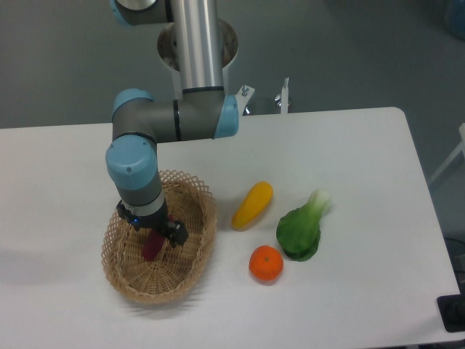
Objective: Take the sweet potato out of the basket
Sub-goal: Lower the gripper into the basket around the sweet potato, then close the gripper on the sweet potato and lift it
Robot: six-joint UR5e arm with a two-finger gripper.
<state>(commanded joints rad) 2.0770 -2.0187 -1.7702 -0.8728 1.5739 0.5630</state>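
The sweet potato (pixel 153 246) lies inside the basket (pixel 190 270) with the gripper (pixel 154 231) lowered right over its upper end (whether the fingers have closed on it cannot be told).

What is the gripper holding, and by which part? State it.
Cannot be told. The gripper is down in the basket over the sweet potato's upper end, but the wrist hides the fingers.
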